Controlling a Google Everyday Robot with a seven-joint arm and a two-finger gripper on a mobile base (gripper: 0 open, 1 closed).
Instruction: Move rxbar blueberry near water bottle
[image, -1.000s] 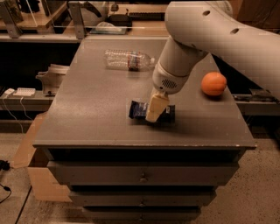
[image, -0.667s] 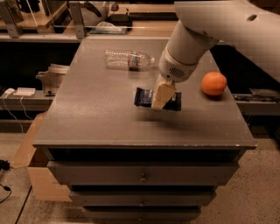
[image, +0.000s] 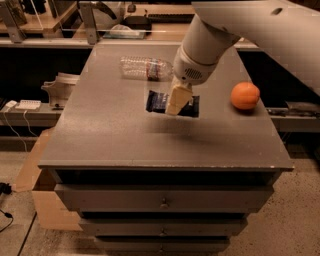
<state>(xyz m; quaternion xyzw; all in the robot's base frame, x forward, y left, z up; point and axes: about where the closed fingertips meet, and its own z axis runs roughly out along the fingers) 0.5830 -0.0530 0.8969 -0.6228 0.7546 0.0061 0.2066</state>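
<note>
Currently held: the rxbar blueberry (image: 159, 101) is pinched across its middle by the gripper (image: 176, 102), with dark wrapper showing on both sides of the pale fingers (image: 178, 97).
Gripper: it is pointed downward over the middle of the cabinet top (image: 110, 135), its fingers closed onto the bar.
Arm: a thick white arm (image: 205, 47) is brought in from the upper right, ending in a round wrist just above the gripper.
Bar position: it is held roughly flat and appears raised a little off the surface — a soft shadow is cast on the top in front of it.
Water bottle (image: 145, 68): it is laid on its side toward the back of the top, label band toward the gripper; the bar is near it, just in front, not touching.
Orange (image: 245, 95): it is set at the right side of the top, well apart from the bar.
Below: drawers (image: 162, 198) are seen closed — a cardboard box (image: 42, 200) is placed at the cabinet's left.
</note>
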